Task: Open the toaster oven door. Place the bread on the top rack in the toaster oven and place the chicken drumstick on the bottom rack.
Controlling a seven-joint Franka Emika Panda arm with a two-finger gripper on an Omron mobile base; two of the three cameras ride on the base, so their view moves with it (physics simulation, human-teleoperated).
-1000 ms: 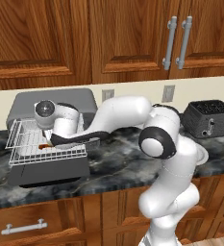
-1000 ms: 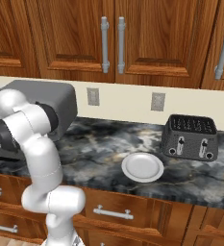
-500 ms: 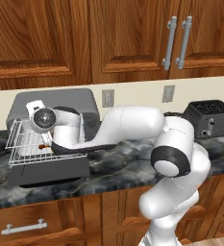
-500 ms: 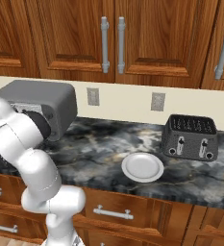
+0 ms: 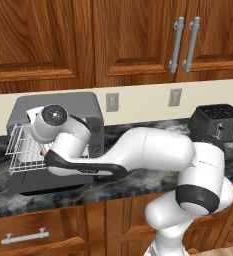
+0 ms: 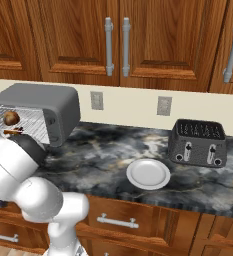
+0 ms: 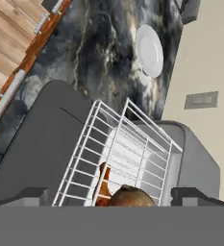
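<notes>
My gripper (image 7: 111, 204) looks open over the 2 racks, chicken drumstick (image 7: 103, 185) lower-middle, so backing out's next.

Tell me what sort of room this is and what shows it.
A home kitchen, rendered: wooden cabinets hang above a dark marble counter, which carries an open toaster oven, a black toaster and a white plate.

No readable text, label, brand, number or sign is found. The toaster oven (image 5: 83, 107), the black toaster (image 6: 197, 142), the white plate (image 6: 148, 173) and the wall outlets (image 6: 164, 105) are all seen blank, ahead of the hand and beside it.
</notes>
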